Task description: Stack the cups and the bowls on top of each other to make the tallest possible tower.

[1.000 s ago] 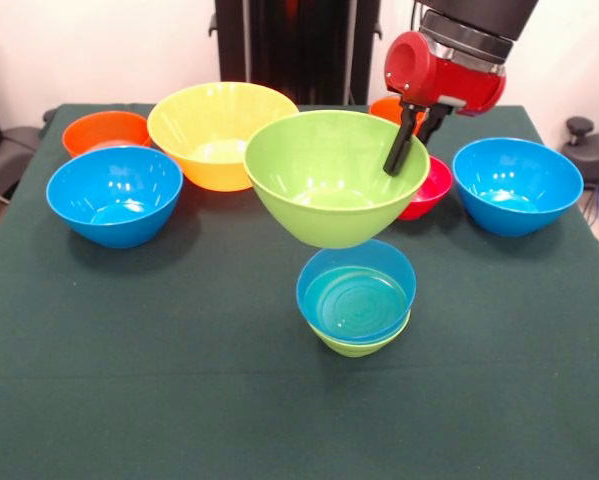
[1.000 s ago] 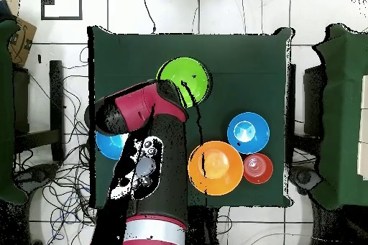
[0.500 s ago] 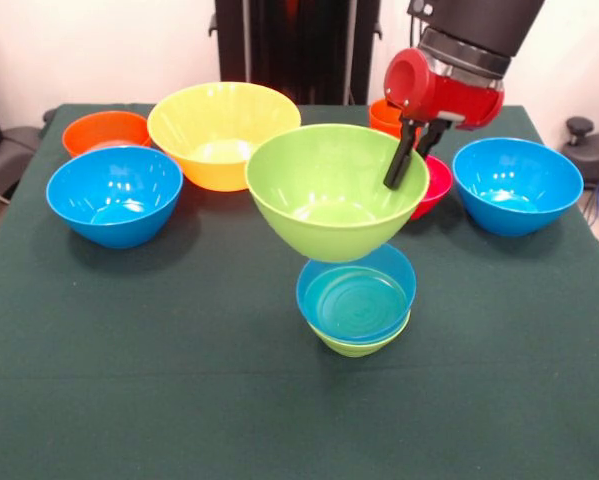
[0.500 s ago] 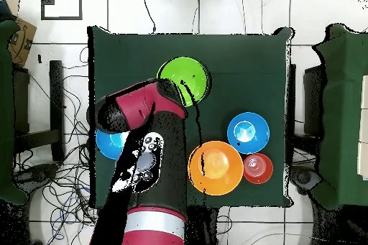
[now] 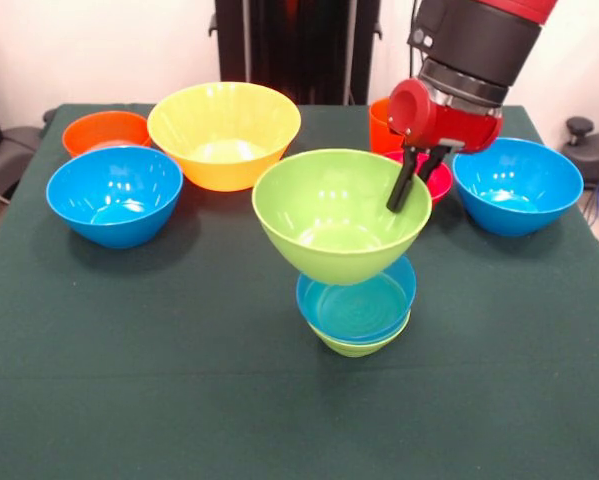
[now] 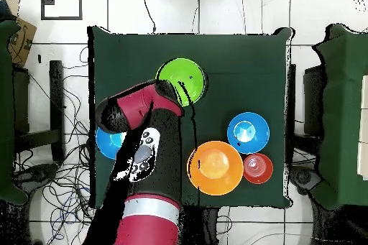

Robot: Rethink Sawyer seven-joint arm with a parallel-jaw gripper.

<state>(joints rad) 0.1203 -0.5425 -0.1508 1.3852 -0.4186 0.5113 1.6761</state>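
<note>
My gripper (image 5: pixel 398 200) is shut on the right rim of the large lime green bowl (image 5: pixel 334 215), with one dark finger inside the bowl. The bowl hangs tilted slightly, and its base is just over the back rim of the tower (image 5: pixel 356 308), a blue bowl nested in a small green one. I cannot tell whether they touch. From above, the lime bowl (image 6: pixel 180 78) shows beside the red arm (image 6: pixel 140 113). An orange cup (image 5: pixel 383 124) stands behind the gripper, beside the red-pink bowl (image 5: pixel 434 180).
The big yellow bowl (image 5: pixel 224 130) (image 6: pixel 215 168), the orange bowl (image 5: pixel 105 130) (image 6: pixel 257 168) and a blue bowl (image 5: pixel 114 195) (image 6: pixel 248 132) stand at the front view's left. Another blue bowl (image 5: pixel 517 185) (image 6: pixel 109 143) is at its right.
The gripper has lowered the lime green bowl almost straight down, closing the gap above the blue and green stack. The other bowls have not moved.
</note>
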